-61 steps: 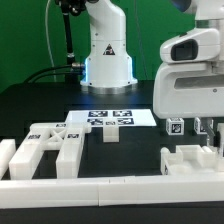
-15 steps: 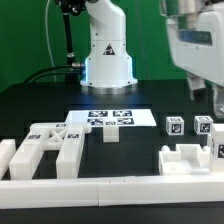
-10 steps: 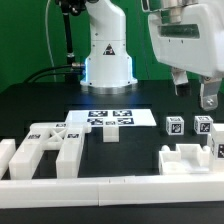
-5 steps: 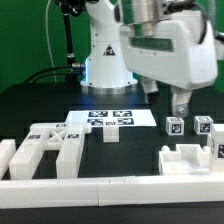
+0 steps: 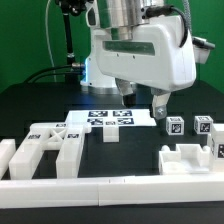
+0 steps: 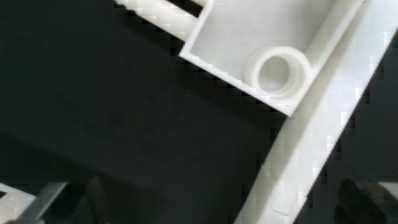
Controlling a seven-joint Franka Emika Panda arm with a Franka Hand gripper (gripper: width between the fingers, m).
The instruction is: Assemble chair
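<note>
Since half a second ago the gripper (image 5: 144, 101) has swung from the exterior view's right toward the middle of the bench (image 5: 30, 100). It now hangs by the end of the marker board (image 5: 100, 117) on the exterior view's right. Its fingers (image 5: 160, 106) are spread wide with nothing between them. In the wrist view the fingertips (image 6: 48, 198) show as dark shapes far apart, with black bench and part of a long white bar between them.

The chair is not yet joined. It lies in loose, blocky, matte-white pieces, several bearing black-and-white square tags.
- **Frame** (image 5: 45, 143): a ladder-like piece with tags on top, lying flat in the near corner at the exterior view's left, just behind the rail (image 5: 110, 186) along the near edge.
- **Leg** (image 5: 110, 135): short, standing alone near the middle, just in front of the marker board.
- **Cubes** (image 5: 175, 126) and (image 5: 205, 124): two of them, tagged, side by side toward the edge at the exterior view's right, near the gripper but apart from it.
- **Block** (image 5: 188, 160): notched, sitting in the near corner on that side, close against the rail.
- **Tagged piece** (image 5: 219, 150): beside the block and cut off by the picture.

The wrist view shows a flat white slab (image 6: 240, 45) with a raised round ring (image 6: 281, 70) next to a long white bar (image 6: 311, 150); I cannot tell which part this is
</note>
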